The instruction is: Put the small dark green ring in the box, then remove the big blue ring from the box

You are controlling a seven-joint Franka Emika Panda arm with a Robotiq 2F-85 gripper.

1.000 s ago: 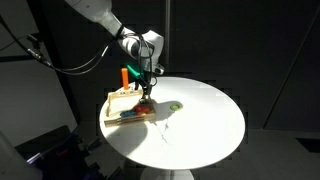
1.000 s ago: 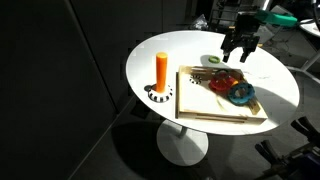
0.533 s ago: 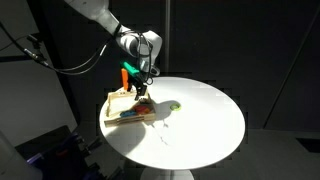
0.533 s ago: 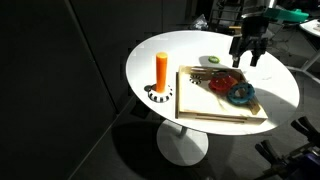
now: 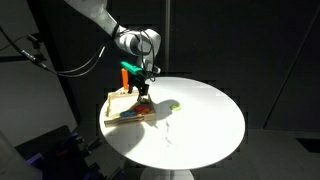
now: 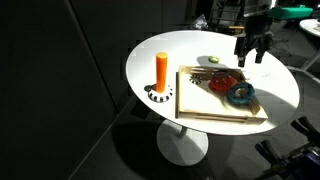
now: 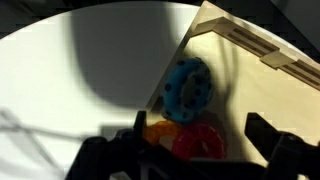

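Note:
The box (image 6: pixel 200 100) of light wood lies on the round white table, and it shows in both exterior views (image 5: pixel 117 99). The big blue ring (image 6: pixel 241 94) lies inside it next to a red piece (image 6: pixel 226 80). In the wrist view the blue ring (image 7: pixel 188 88) is directly below, with red and orange pieces. A thin green ring (image 6: pixel 212 60) lies on the table just outside the box (image 5: pixel 173 104). My gripper (image 6: pixel 253 52) hangs open and empty above the box.
An orange upright peg (image 6: pixel 161 70) stands on a black-and-white base beside the box, near the table's edge (image 5: pixel 125 75). The round white table (image 5: pixel 205 125) has bare surface on the side away from the box. Dark surroundings all round.
The gripper has risen a little and drifted away from the orange peg. The rings and the box have not moved.

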